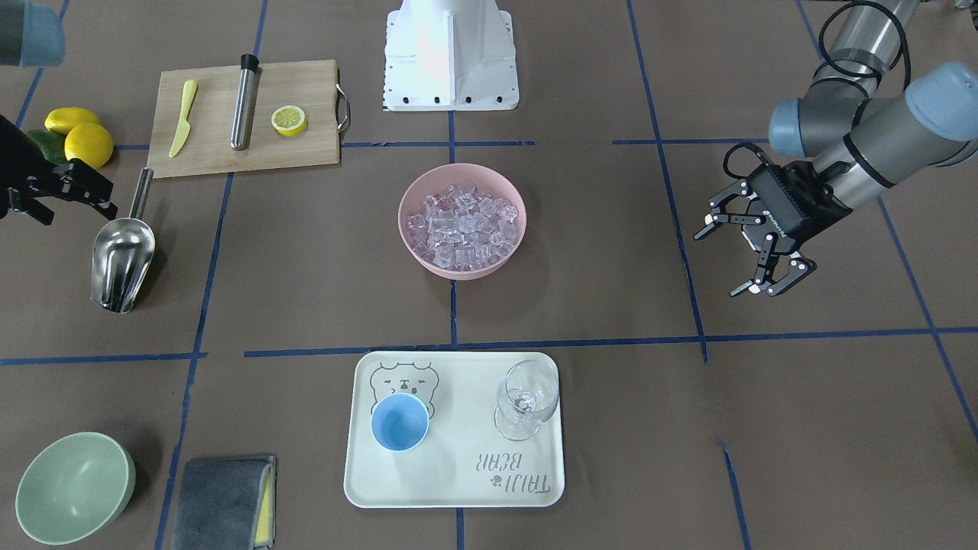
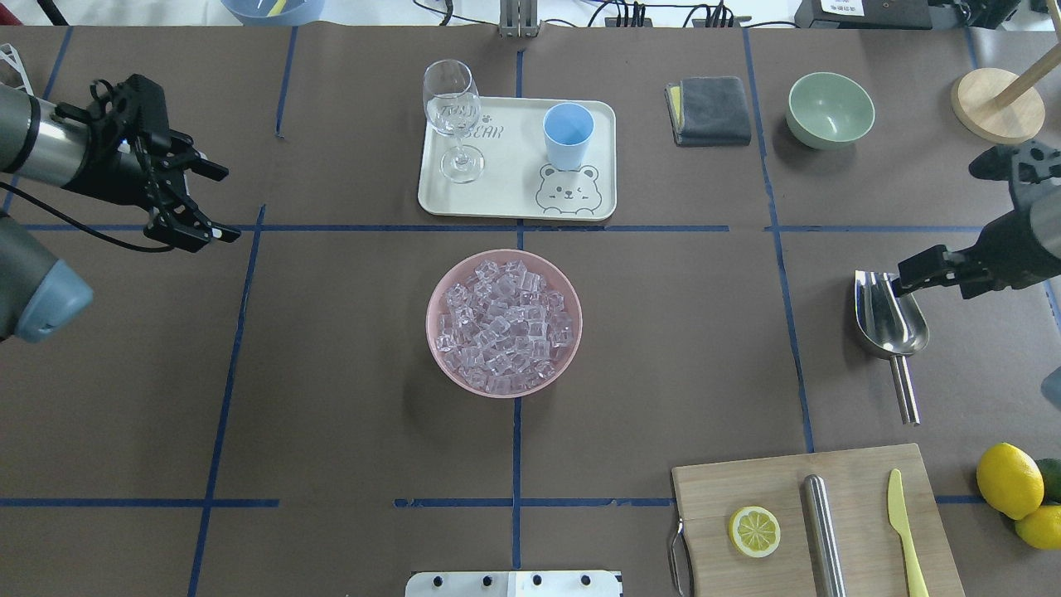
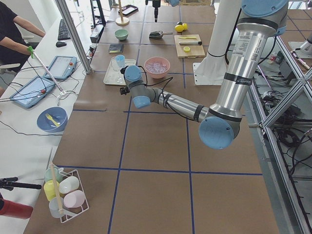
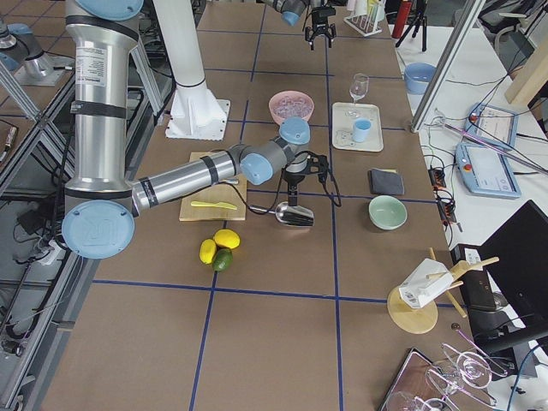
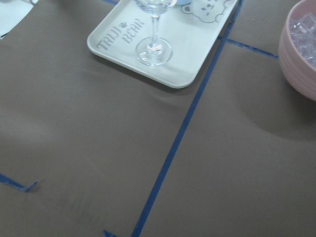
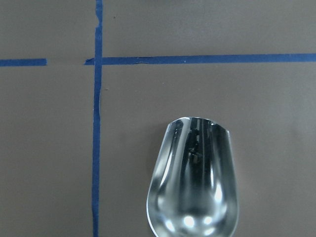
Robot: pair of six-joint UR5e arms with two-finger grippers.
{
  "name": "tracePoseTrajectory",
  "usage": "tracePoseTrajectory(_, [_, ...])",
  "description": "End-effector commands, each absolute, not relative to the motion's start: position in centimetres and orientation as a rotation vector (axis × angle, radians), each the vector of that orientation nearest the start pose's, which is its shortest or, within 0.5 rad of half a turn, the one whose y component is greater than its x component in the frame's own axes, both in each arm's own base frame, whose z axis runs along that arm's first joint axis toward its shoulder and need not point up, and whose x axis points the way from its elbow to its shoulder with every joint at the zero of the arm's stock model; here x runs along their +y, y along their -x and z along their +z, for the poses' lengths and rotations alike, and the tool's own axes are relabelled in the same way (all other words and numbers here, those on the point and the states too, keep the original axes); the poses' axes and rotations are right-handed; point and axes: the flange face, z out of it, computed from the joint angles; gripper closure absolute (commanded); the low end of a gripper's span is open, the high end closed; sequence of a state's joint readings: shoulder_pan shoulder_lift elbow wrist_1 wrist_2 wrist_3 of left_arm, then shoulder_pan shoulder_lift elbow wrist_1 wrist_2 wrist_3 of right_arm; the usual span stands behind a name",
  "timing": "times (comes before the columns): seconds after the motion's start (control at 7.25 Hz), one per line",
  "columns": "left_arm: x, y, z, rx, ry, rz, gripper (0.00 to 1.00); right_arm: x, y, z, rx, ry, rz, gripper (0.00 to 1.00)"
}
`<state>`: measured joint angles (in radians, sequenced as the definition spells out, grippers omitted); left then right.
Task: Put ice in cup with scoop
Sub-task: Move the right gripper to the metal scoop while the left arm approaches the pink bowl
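Scoop (image 6: 192, 177) fills the right wrist view, lying trough-up on the mat (image 6: 49, 148); right gripper (image 1: 76, 205) hangs over it, jaws spread, holding nothing; from the pink bowl (image 2: 435, 348) of ice (image 2: 503, 323), scoop sits at 3, cup (image 2: 569, 133) on the tray (image 2: 514, 191) at 12 beside a glass (image 2: 452, 99), board (image 2: 713, 497) at 4; left gripper (image 2: 225, 205) agape at 10.

The left arm (image 2: 46, 149) reaches in level, its wrist bent so that the left claw (image 2: 217, 203) points down and a little sideways, hanging above the table (image 2: 331, 414). Its two fingers (image 1: 779, 279) are spread wide with nothing between them. The right arm (image 2: 1024, 236) comes in low, with the right claw (image 2: 908, 278) tipped steeply downward near the table, fingers apart and holding nothing.
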<state>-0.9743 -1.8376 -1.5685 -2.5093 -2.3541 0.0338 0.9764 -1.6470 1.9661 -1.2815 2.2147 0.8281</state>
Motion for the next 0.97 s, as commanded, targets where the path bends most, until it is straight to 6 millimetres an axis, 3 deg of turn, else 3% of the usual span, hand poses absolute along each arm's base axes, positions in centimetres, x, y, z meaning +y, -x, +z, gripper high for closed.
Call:
tracePoseTrajectory(0.0, [-49.4,-34.6,38.6,1.089,-0.946,1.114,0.00,-39.1,23.3,47.5,-0.912,-0.043,0.065,0.00])
tracePoseTrajectory(0.28, [-49.2,-36.3,36.1,1.110,-0.979,1.141,0.00,-35.7,21.6,51.7,-0.882,-0.007,0.085,0.00])
tracePoseTrajectory(0.55, [-48.8,-36.9,36.2,1.114,-0.972,1.148,0.00,-35.0,23.7,53.9,-0.835,0.021,0.062,0.00])
tracePoseTrajectory(0.83, [-48.8,-36.9,36.2,1.112,-0.972,1.143,0.00,-35.0,25.7,54.6,-0.810,0.035,0.076,0.00])
